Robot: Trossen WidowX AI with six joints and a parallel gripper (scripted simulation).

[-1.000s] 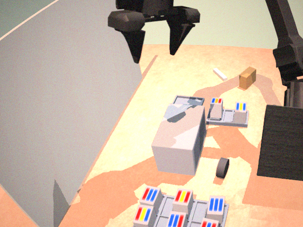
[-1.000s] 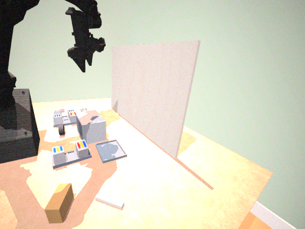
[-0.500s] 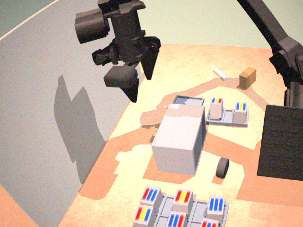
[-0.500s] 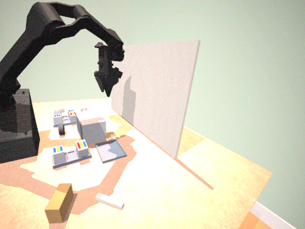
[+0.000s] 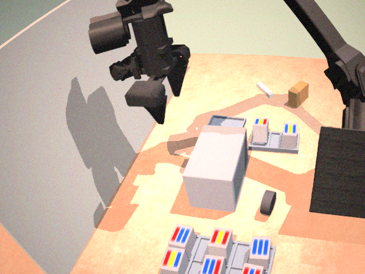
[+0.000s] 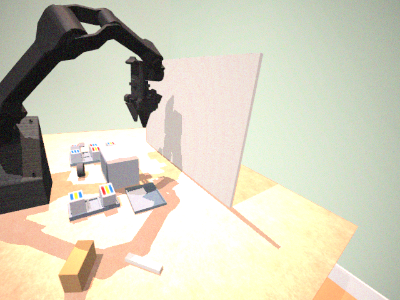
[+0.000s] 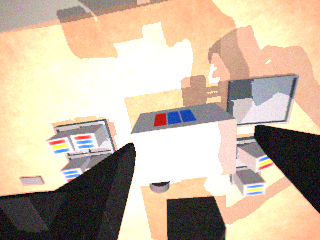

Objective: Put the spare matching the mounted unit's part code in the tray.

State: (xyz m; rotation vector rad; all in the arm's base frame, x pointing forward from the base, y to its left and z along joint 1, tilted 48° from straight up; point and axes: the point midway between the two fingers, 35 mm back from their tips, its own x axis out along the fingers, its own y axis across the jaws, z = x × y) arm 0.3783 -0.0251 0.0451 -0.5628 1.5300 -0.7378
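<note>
The mounted unit (image 5: 213, 153) (image 6: 122, 170) (image 7: 185, 155) is a large pale box. Its back face shows in the wrist view with a printed code (image 7: 174, 117) reading red, blue, blue from left to right. My gripper (image 5: 169, 109) (image 6: 140, 123) (image 7: 192, 139) is open and empty, high above the table on the wall side of the unit. A spare (image 5: 181, 234) (image 7: 84, 142) with red, blue, blue stripes stands in the large rack (image 5: 201, 246) (image 6: 87, 157). The tray (image 5: 225, 121) (image 6: 150, 199) (image 7: 270, 100) is empty, beside the unit's end.
The large rack holds several other spares. A small rack (image 5: 274, 140) (image 6: 93, 204) holds two spares. A tall panel (image 5: 53, 117) (image 6: 206, 129) stands along one side. A dark disc (image 5: 268, 202) (image 6: 80, 170), an orange block (image 5: 298, 93) (image 6: 77, 266) and a white bar (image 5: 264, 89) (image 6: 144, 263) lie about.
</note>
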